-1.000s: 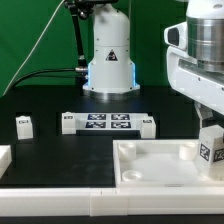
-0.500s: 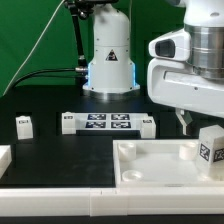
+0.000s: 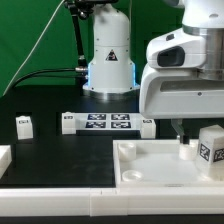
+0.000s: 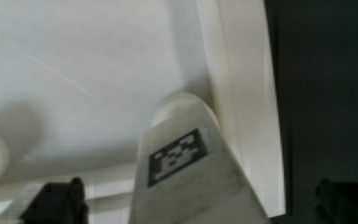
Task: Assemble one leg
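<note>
A white leg (image 3: 210, 148) with a black-and-white tag stands in the white tray (image 3: 150, 168) near its right rim in the exterior view. My gripper (image 3: 186, 130) hangs just above the tray, beside the leg on the exterior view's left. In the wrist view the same leg (image 4: 190, 150) shows its tag between my two dark fingertips (image 4: 55, 202). The jaws stand wide apart, with gaps on both sides of the leg. The gripper (image 4: 199, 206) is open. A second small tagged leg (image 3: 24, 124) lies on the black table at the exterior view's left.
The marker board (image 3: 107, 123) lies on the table behind the tray. The robot base (image 3: 110, 55) stands at the back. A small white peg (image 3: 188, 151) sits in the tray beside the leg. Another white part's corner (image 3: 4, 157) shows at the left edge.
My hand has moved to the exterior view's left and come lower over the tray. The leg stays standing near the tray's right rim.
</note>
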Controlling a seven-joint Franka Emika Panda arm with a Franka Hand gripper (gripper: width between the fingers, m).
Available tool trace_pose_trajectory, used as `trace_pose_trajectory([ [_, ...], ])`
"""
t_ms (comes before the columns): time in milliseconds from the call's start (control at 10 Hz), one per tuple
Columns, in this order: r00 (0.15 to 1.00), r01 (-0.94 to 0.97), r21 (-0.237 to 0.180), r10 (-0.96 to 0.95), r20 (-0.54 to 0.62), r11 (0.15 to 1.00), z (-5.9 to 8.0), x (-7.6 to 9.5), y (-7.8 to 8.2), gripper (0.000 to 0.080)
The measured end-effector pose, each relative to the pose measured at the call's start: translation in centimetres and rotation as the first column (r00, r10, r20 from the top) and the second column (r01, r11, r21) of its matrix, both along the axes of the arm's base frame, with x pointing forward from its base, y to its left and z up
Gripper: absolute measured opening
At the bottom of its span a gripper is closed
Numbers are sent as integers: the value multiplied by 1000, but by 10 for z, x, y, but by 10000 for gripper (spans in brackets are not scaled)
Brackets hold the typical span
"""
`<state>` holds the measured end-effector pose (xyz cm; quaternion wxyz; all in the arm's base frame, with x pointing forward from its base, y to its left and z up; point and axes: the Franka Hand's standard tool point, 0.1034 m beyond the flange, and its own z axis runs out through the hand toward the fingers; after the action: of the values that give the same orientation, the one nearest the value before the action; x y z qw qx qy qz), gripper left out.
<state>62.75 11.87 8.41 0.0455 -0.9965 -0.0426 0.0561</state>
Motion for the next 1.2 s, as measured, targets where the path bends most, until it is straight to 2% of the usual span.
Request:
trace_pose_trajectory([
  [200,986,-166,14,166,14,986,0,0,0,649],
  [300,986,-164,15,164,14,986,0,0,0,649],
  [400,986,-164,15,164,13,986,0,0,0,526],
  [500,986,-164,15,164,13,986,0,0,0,526],
  [600,986,-164,15,164,13,986,0,0,0,386],
  [700,987,-163,14,163,14,987,0,0,-1,291],
  [1000,993,-119,10,119,10,993,0,0,-1,291],
  [1200,995,103,-12,-103,7,995,-1,-1,-1,291],
])
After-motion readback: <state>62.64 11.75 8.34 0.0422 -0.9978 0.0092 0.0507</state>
